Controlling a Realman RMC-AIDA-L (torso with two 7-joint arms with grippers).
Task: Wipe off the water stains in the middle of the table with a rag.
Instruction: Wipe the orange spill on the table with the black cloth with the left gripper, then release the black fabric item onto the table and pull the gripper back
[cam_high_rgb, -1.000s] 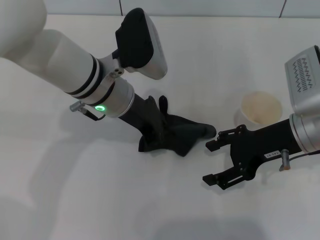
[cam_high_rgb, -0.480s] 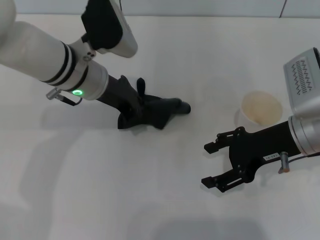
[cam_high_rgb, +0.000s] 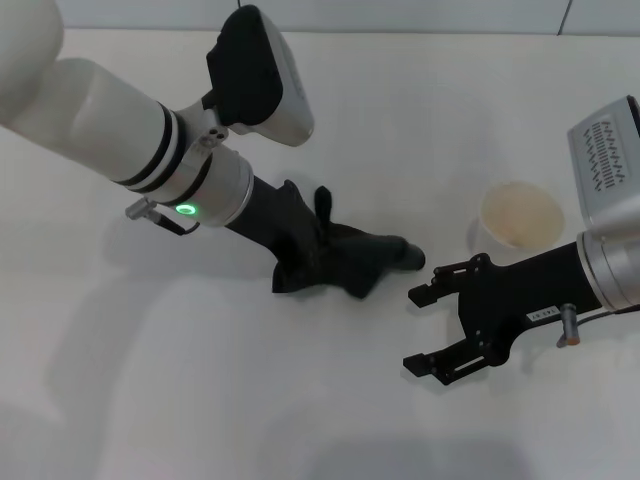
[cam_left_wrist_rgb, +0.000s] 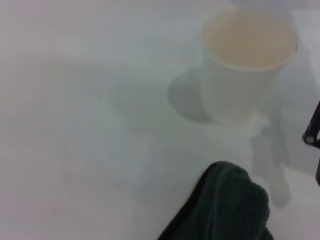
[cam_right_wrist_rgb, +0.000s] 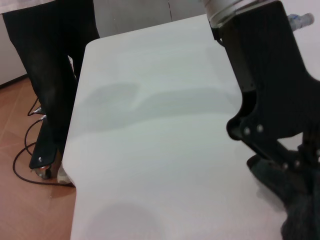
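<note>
The black rag (cam_high_rgb: 362, 260) lies bunched on the white table (cam_high_rgb: 200, 400) near its middle, its pointed corner toward my right gripper. My left gripper (cam_high_rgb: 298, 240) presses down into the rag and is shut on it, with its fingertips buried in the cloth. The left wrist view shows a fold of the rag (cam_left_wrist_rgb: 227, 207) close in front of the paper cup (cam_left_wrist_rgb: 247, 60). My right gripper (cam_high_rgb: 420, 330) hovers open just right of the rag's tip, holding nothing. The right wrist view shows the left gripper (cam_right_wrist_rgb: 280, 150) on the rag (cam_right_wrist_rgb: 295, 200). The water stains are hidden or out of view.
A white paper cup (cam_high_rgb: 522, 218) stands right of the rag, beside my right arm. In the right wrist view the table's far edge (cam_right_wrist_rgb: 80, 125) drops to a brown floor, where a person's dark legs (cam_right_wrist_rgb: 50, 60) and cables are seen.
The left gripper dragged the rag left and away from me, then back right toward the right gripper, ending near where it began. The right gripper stayed still and open.
</note>
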